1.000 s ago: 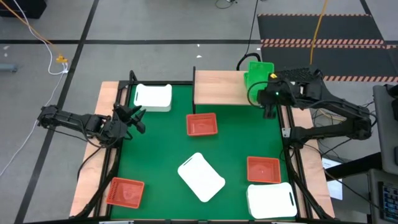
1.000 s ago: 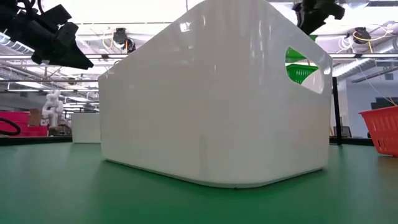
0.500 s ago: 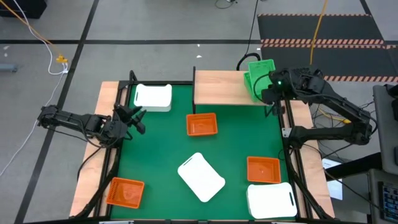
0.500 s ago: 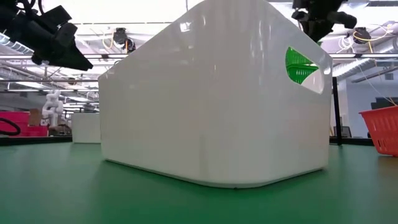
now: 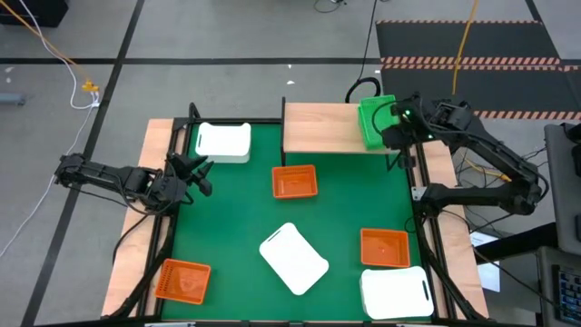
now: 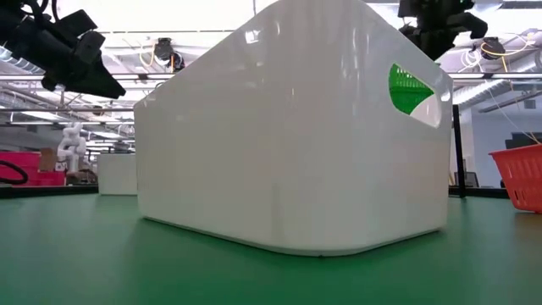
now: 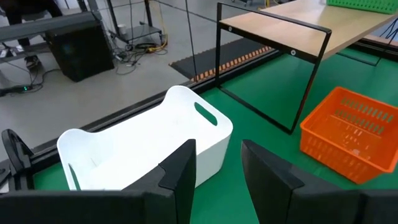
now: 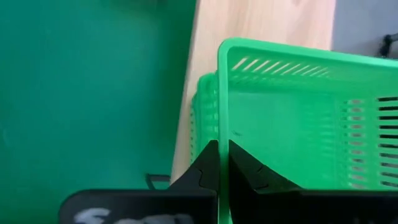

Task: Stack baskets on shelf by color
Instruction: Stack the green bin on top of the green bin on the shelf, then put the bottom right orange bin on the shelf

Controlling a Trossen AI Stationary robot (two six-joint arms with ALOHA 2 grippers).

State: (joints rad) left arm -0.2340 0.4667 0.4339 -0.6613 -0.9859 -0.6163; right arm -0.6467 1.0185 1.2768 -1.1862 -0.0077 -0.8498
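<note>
A green basket (image 5: pixel 375 118) is at the right end of the wooden shelf (image 5: pixel 320 127), in my right gripper (image 5: pixel 392 133), which is shut on it. In the right wrist view it sits over a second green basket (image 8: pixel 200 118) on the shelf. Whether it rests in that one, I cannot tell. My left gripper (image 7: pixel 217 177) is open and hovers at the table's left side, near a white basket (image 7: pixel 143 146). Two more white baskets (image 5: pixel 293 258) (image 5: pixel 396 292) and three orange ones (image 5: pixel 295 182) (image 5: pixel 384 247) (image 5: pixel 182 279) stand on the green table. My right gripper pinches the upper green basket's wall at its rim (image 8: pixel 220 140), on the side facing the table's near edge. One finger (image 8: pixel 205 167) is outside the wall and the other (image 8: pixel 247 169) is inside. The fingers come from above and point down. The basket sits level.
The shelf's left and middle parts (image 5: pixel 313 123) are bare wood, on thin black legs (image 7: pixel 308 93). In the low view one white basket (image 6: pixel 288 127) fills most of the picture, with an orange basket (image 6: pixel 521 174) at the right. Cables and floor lie beyond the table.
My right gripper has lowered the green basket a little over the shelf's right end. The basket is still skewed to the shelf. The gripper stays shut on it.
</note>
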